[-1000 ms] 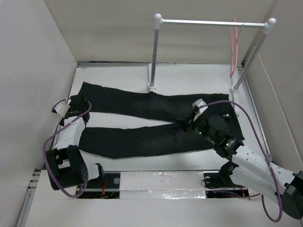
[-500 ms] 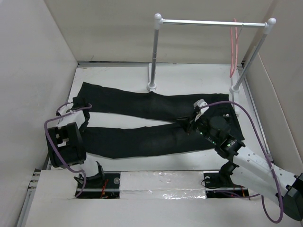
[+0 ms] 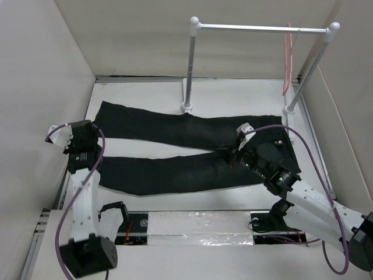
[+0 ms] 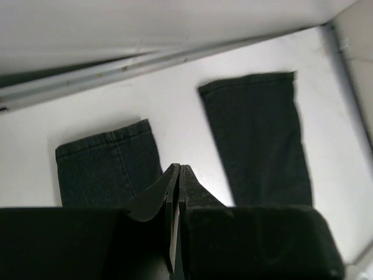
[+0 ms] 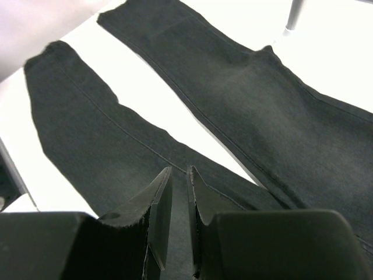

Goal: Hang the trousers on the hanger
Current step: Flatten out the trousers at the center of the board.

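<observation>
Trousers (image 3: 175, 128) lie flat on the table (image 3: 233, 96), untouched by either arm: waistband to the right, both legs running left, with a strip of bare table between them. The hanger (image 3: 287, 58) hangs from the far right end of the rail (image 3: 256, 27), well apart from the cloth.

The right gripper (image 5: 178, 172) is above the point where the two legs join. Its jaws are nearly together, with only a slit between them and nothing held. The left gripper (image 4: 178, 169) is near the leg ends (image 4: 111, 157) at the left. Its jaws are pressed together and empty. It hangs well above the cloth.

Assessment: the task has hardly begun, and the step in hand is taking a first hold. Both jaws must open before coming down, since they cannot take cloth as they stand. The fabric is limp, so one pinch would likely let the rest trail. A hold at each end should keep it taut. The hanger is thin and will probably swing if nudged.
</observation>
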`<state>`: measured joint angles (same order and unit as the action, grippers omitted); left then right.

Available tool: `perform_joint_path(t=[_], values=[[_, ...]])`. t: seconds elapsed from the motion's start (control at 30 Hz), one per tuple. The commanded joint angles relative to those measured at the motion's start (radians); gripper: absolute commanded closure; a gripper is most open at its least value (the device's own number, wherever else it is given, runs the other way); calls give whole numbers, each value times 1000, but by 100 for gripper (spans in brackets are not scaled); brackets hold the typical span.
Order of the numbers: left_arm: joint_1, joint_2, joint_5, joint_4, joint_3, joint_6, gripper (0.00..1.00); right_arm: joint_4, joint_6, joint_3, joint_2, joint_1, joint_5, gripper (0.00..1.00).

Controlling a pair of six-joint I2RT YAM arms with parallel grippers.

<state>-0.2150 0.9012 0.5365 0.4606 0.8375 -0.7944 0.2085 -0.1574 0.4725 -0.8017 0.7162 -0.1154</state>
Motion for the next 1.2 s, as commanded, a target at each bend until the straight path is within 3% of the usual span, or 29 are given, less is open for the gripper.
perform_joint_path(t=[0.0, 0.1, 0.2, 0.23, 0.33, 0.5, 0.6, 0.7, 0.8, 0.83, 0.87, 1.03, 1.17], values=[[0, -99, -44, 58, 8, 88, 100, 28, 2, 29, 21, 11, -6, 78], [-9, -13, -101, 78, 2, 90, 100, 32, 2, 32, 3, 11, -12, 78], [-9, 99, -86, 17, -41, 44, 75, 29, 7, 37, -13, 11, -23, 78], [-9, 123, -75, -2, -58, 35, 61, 31, 9, 38, -16, 11, -21, 78], [-40, 231, -33, -54, -63, 18, 43, 28, 10, 38, -19, 11, -10, 78], [-50, 430, 0, -89, -20, -2, 42, 37, 13, 38, -37, 20, -24, 78], [-50, 516, 8, -112, -9, -5, 44, 38, 16, 44, -56, 20, -30, 78], [-50, 602, 14, -126, -14, -8, 52, 31, 19, 49, -68, 20, -23, 78], [-50, 669, 5, -134, -11, -17, 79, 25, 22, 54, -67, 20, -23, 78], [-50, 680, 6, -129, -8, -25, 97, 26, 22, 51, -68, 20, -23, 78], [-50, 683, 23, -122, -6, -46, 100, 28, 22, 51, -67, 20, -20, 78], [-29, 559, 79, -74, 0, -63, 100, 43, 19, 51, -83, 29, -43, 78], [-1, 328, 96, -31, -12, -58, 100, 48, 16, 60, -102, 40, -66, 78]])
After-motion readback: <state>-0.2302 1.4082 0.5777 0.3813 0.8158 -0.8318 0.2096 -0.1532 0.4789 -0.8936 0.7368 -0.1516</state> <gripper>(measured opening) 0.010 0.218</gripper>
